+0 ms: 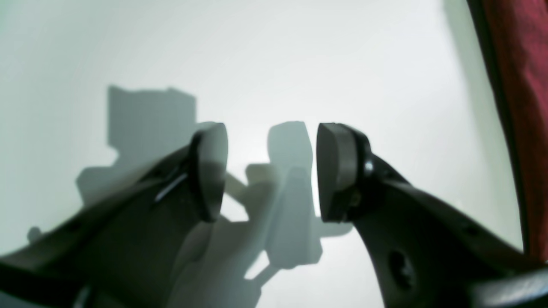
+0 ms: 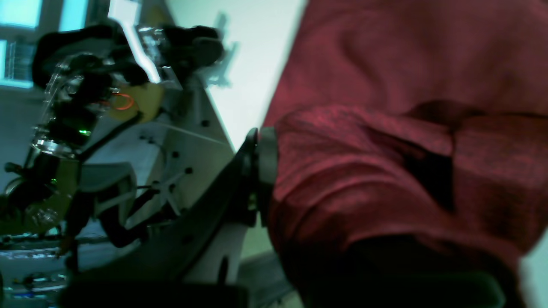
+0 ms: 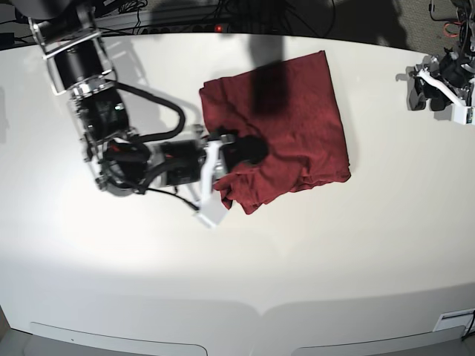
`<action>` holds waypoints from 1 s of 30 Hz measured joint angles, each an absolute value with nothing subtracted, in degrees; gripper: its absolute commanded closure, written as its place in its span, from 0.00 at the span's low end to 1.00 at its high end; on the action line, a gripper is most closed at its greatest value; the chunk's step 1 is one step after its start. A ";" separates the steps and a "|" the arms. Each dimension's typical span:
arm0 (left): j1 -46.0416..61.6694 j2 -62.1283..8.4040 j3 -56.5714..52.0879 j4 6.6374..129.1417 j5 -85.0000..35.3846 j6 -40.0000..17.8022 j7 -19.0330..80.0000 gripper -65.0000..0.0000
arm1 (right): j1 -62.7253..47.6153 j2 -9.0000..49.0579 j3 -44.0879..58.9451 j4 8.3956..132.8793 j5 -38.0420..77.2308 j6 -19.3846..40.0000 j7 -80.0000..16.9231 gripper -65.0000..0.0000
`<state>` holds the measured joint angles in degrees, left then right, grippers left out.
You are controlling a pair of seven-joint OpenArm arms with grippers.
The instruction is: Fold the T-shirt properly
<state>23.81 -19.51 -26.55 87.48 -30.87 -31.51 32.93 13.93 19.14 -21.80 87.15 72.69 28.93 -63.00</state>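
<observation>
Room: dim workshop-like space beyond the desk edge in the right wrist view, with bright window panes point(image 2: 19, 13) high in the corner, a dark chair-like shape point(image 2: 107, 184) and loose cables.
Desk: broad, pale, smooth white top point(image 3: 297, 274), filling most of the base view; shadows of the left claw fall across it in the left wrist view.
Right arm: black, reaching over the desk point(image 3: 111, 133) from the base view's left side.
Left arm: at the base view's right edge point(image 3: 456, 74), well apart from the shirt.
T-shirt: dark red point(image 3: 304, 111), lying on the desk around the upper middle of the base view, its near edge bunched and raised in folds.
Right claw: closed on the shirt's bunched fabric point(image 2: 267, 171).
Left claw: open, fingers apart, nothing between them point(image 1: 272, 173).
</observation>
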 measured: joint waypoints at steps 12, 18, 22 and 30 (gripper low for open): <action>23.81 -19.53 -26.55 87.48 -30.87 -31.51 32.95 0.51 | 13.82 6.55 -34.96 87.11 58.96 25.67 -57.56 1.00; 23.81 -19.53 -26.55 87.48 -30.87 -31.51 32.95 0.51 | 13.82 3.46 -40.12 86.56 52.27 23.55 -53.41 1.00; 23.81 -19.51 -26.55 87.48 -30.87 -31.51 32.95 0.51 | 13.80 2.20 -42.68 86.11 48.47 23.53 -50.74 1.00; 23.81 -19.51 -26.55 87.48 -30.85 -31.51 33.17 0.51 | 13.82 0.49 -43.79 86.04 50.30 23.53 -46.94 0.49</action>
<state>23.81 -19.51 -26.55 87.48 -30.85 -31.51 33.17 13.82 0.49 -43.79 86.04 50.30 23.53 -46.94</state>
